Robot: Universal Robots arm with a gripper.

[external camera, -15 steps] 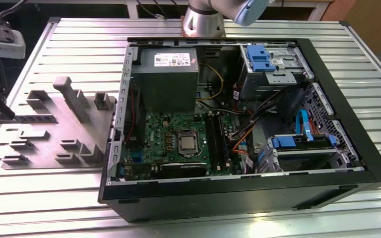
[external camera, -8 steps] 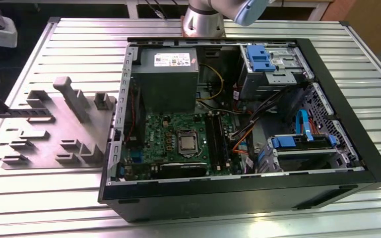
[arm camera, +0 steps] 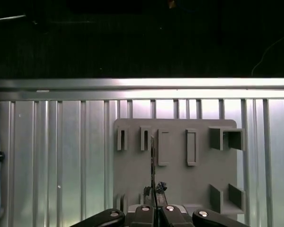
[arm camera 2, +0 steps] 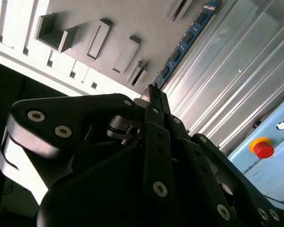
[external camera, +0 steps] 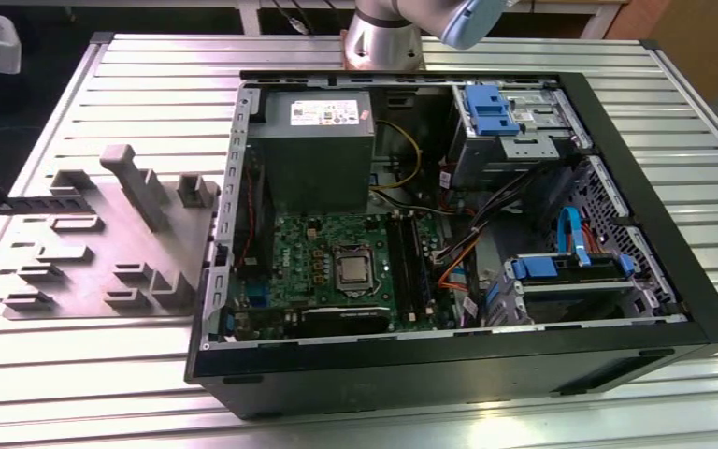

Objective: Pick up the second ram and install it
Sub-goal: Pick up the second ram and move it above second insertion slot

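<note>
Second ram (arm camera 2: 189,37) pinched at one end by tool (arm camera: 154,194); free end over grey fixture (arm camera: 180,179) edge.

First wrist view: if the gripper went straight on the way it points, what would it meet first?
Probably the grey fixture. The gripper, shut on the second ram, points at its plate, and the ram's far end would touch first. Depth is unclear.

The arm (external camera: 384,37) is cut off at the exterior view's top edge. In the second wrist view the second ram (arm camera 2: 187,41) runs out of frame, its other end hidden behind the hand (arm camera 2: 151,92).
</note>
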